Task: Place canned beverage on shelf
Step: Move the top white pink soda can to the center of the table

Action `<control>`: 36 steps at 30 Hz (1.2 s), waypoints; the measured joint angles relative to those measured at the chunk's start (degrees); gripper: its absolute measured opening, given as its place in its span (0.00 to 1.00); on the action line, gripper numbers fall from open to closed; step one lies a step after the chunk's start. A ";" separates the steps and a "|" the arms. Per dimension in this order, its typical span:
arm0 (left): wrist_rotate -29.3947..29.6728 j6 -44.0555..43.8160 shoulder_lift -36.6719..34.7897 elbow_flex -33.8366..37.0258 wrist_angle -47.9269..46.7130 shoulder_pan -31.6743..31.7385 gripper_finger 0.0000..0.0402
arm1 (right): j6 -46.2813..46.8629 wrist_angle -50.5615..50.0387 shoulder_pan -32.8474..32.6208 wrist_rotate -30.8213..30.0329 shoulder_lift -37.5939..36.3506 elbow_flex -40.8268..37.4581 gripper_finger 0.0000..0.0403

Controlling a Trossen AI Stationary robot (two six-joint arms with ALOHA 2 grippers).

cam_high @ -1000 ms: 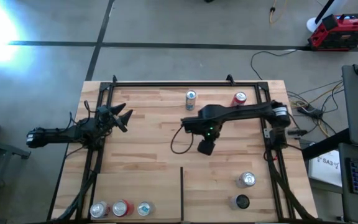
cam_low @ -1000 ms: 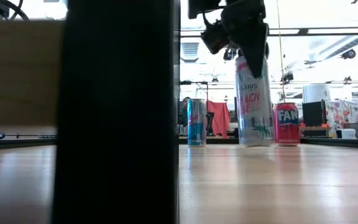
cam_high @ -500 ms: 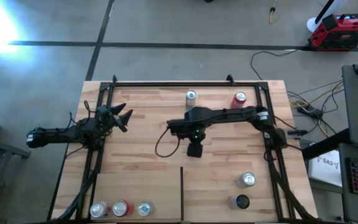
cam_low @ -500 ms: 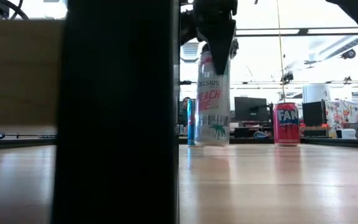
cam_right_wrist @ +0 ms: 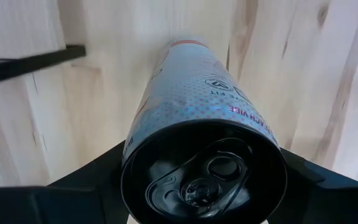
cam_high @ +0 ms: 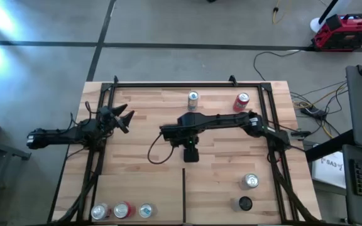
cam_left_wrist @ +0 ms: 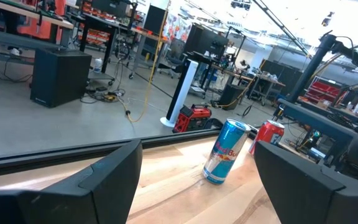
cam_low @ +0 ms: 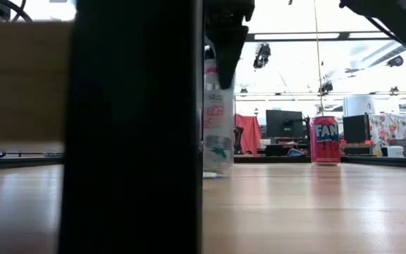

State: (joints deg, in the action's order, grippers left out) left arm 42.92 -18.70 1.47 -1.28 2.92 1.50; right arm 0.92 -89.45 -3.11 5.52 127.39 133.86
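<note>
A tall white canned beverage (cam_low: 218,116) with pink lettering hangs upright under my right gripper (cam_high: 190,152), which is shut on it over the middle of the table (cam_high: 143,169), a light wooden board framed by black rails. In the right wrist view the can's dark top (cam_right_wrist: 204,180) fills the gap between the fingers. A black post in the foreground of the low view hides the can's left side. My left gripper (cam_high: 123,118) waits open at the table's left rail, pointing level across the board. My right gripper pinches the can's upper end (cam_right_wrist: 135,155), just below the rim, between its two fingers (cam_right_wrist: 98,180), one on each side. The fingers come from above, pointing down. The can stays upright below them, its bottom (cam_low: 218,171) at the board; whether it touches I cannot tell.
A blue can (cam_high: 193,98) and a red can (cam_high: 242,100) stand at the far edge. A thin black divider strip (cam_high: 183,194) runs from the near edge toward the held can. Two cans (cam_high: 250,181) stand near right, three (cam_high: 123,209) near left.
My right gripper has carried the can toward the table's left edge and slightly nearer, rolling about its downward axis as it went. The can has stayed upright in the hold. The arm has stretched farther across the board.
</note>
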 joint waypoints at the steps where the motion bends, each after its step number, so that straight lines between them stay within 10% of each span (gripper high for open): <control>1: 0.00 0.00 -0.02 0.00 0.00 0.00 0.73 | -0.40 0.00 0.00 -0.39 0.24 0.67 0.64; 18: 0.00 0.00 0.00 0.00 0.01 0.00 0.73 | -12.02 3.52 -2.25 -4.32 0.87 1.11 0.64; 36: 0.00 -0.02 -0.02 0.00 0.00 0.00 0.73 | -8.89 6.37 -2.25 -4.65 0.87 1.09 0.89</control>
State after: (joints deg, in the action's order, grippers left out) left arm 42.92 -18.72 1.45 -1.28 2.92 1.50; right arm -7.98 -83.08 -5.37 0.87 128.27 134.96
